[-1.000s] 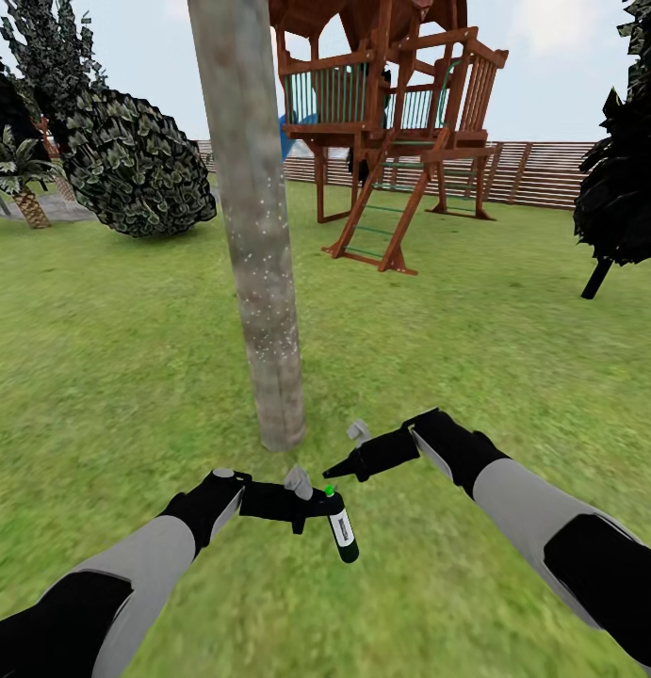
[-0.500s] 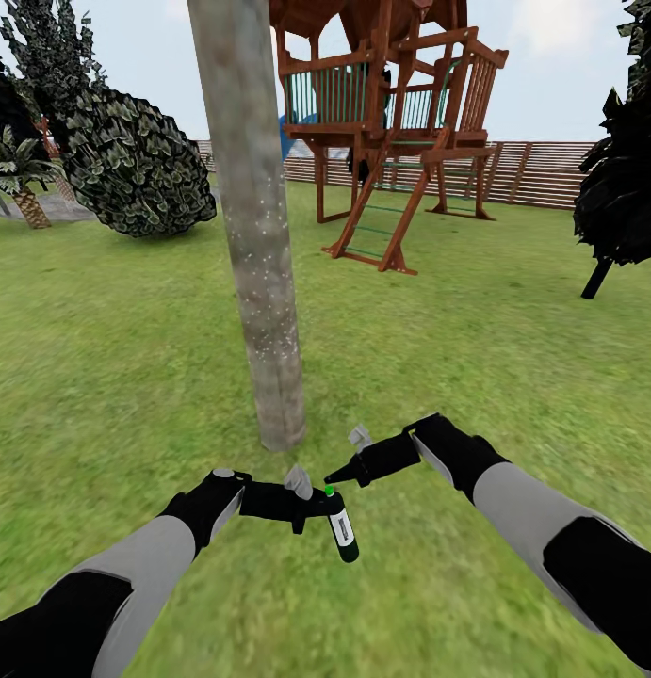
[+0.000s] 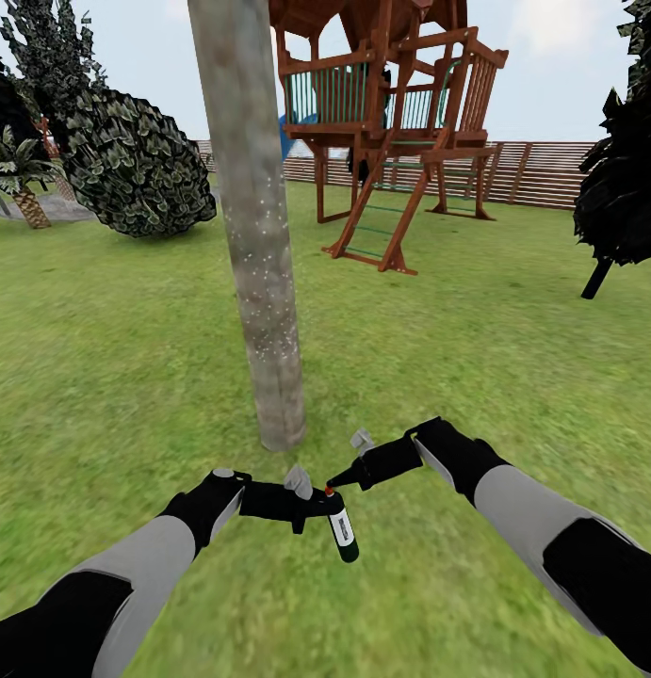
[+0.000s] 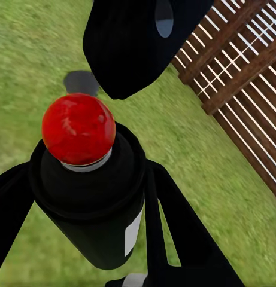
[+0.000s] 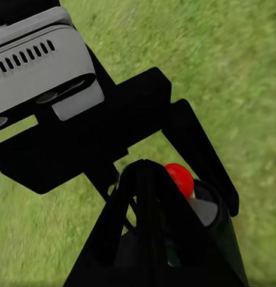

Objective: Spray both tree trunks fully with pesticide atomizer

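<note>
The pesticide atomizer (image 3: 343,529), a dark bottle with a white label and a red round cap (image 3: 330,492), hangs low over the grass with my left gripper (image 3: 323,508) shut on its neck. In the left wrist view the red cap (image 4: 78,128) tops the black body (image 4: 99,209), a finger (image 4: 173,227) on each side. My right gripper (image 3: 335,479) is shut, its tips touching the cap; the right wrist view has its joined fingers (image 5: 140,185) right against the red cap (image 5: 180,177). The tree trunk (image 3: 259,245), grey-brown with fine white specks, stands just beyond both grippers.
A wooden play tower (image 3: 391,122) stands behind the trunk, with the slat fence (image 3: 542,174) beyond it. A dark leafy bush (image 3: 132,165) and a small palm (image 3: 19,184) are at far left. A dark conifer (image 3: 622,188) leans at the right. Lawn (image 3: 476,330) lies all around.
My right gripper has come down slightly onto the atomizer's top. The cap has turned from green to red. The left arm and the bottle have stayed put.
</note>
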Controlling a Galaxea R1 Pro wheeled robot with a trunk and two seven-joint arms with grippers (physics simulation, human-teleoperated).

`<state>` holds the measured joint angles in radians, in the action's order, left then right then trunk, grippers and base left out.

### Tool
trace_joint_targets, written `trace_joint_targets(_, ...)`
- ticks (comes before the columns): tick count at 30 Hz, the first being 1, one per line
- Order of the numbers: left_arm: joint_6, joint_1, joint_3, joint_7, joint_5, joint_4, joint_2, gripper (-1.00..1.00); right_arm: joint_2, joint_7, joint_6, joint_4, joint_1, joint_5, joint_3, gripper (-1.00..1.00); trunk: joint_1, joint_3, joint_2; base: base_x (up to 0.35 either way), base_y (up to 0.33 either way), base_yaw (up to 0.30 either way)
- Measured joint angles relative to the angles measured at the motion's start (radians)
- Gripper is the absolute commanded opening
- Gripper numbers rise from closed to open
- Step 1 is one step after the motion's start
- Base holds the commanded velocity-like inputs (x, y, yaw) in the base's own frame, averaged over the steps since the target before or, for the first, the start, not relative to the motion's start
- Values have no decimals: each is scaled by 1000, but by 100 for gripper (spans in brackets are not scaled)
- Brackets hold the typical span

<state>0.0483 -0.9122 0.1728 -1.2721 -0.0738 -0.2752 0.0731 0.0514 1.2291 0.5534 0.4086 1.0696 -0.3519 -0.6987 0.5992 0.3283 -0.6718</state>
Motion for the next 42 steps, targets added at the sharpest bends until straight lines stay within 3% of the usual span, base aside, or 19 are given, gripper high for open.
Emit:
trace_joint_targets(7,-1,0,-3,0,0,0,-2,-100,1,-1,0,0,0,1,1,-100,0,0,0,0,0,0)
trace_joint_targets(10,-1,0,-4,0,0,0,-2,-100,8,-55,0,-1,1,0,5,-100,0,0,0,0,0,0)
trace_joint_targets(13,-1,0,-5,0,0,0,-2,-100,66,-143,2,-2,7,-1,12,-100,0,0,0,0,0,0)
trace_joint_targets(17,-1,0,-8,0,-1,0,-2,-100,134,-334,-1,-1,13,-3,16,-100,0,0,0,0,0,0)
trace_joint_targets(18,-1,0,-9,0,-1,0,-3,-100,148,-425,-17,-1,14,-2,29,-100,0,0,0,0,0,0)
trace_joint_targets(19,-1,0,-9,0,-1,1,-3,-100,154,-491,-28,-1,14,-3,46,100,0,0,0,0,0,0)
trace_joint_targets(22,-1,0,-11,1,-2,4,-4,-100,165,-688,-62,-5,14,-6,97,100,0,0,0,0,0,0)
trace_joint_targets(26,3,0,-13,43,-3,11,-37,-100,190,-1015,-287,-173,8,-7,110,100,0,0,0,0,0,0)
trace_joint_targets(27,3,0,-14,99,-2,15,-54,-100,191,-1116,-409,-280,3,-12,113,100,0,0,0,0,0,0)
trace_joint_targets(29,3,0,-12,214,-2,40,-66,-100,193,-1194,-536,-389,-22,-29,115,100,0,0,0,0,0,0)
trace_joint_targets(32,0,0,-15,491,-2,83,-72,-100,195,-1233,-629,-445,-135,-43,116,100,0,0,0,0,0,0)
trace_joint_targets(33,-6,0,-13,651,8,134,-73,-100,195,-1240,-662,-454,-200,-45,116,100,0,0,0,0,0,0)
trace_joint_targets(34,-17,0,-19,734,29,159,-73,-100,195,-1242,-672,-457,-250,-45,117,100,0,0,0,0,0,0)
trace_joint_targets(35,-116,2,-36,903,136,221,-89,-100,190,-1243,-683,-460,-323,-47,114,100,0,0,0,0,0,0)
trace_joint_targets(36,-153,16,-33,988,181,234,-99,-100,189,-1243,-685,-462,-414,-47,116,100,0,0,0,0,0,0)
trace_joint_targets(37,-216,53,-40,1127,310,240,-107,-100,183,-1243,-688,-462,-514,-49,114,100,0,0,0,0,0,0)
trace_joint_targets(38,-262,76,-38,1201,422,245,-117,-100,175,-1244,-706,-463,-650,-139,116,100,0,0,0,0,0,0)
trace_joint_targets(39,-266,79,-34,1219,442,244,-123,-100,168,-1244,-710,-463,-721,-197,115,100,0,0,0,0,0,0)
trace_joint_targets(42,-271,81,-33,1267,477,245,-133,-100,141,-1241,-711,-463,-727,-292,112,100,0,0,0,0,0,0)
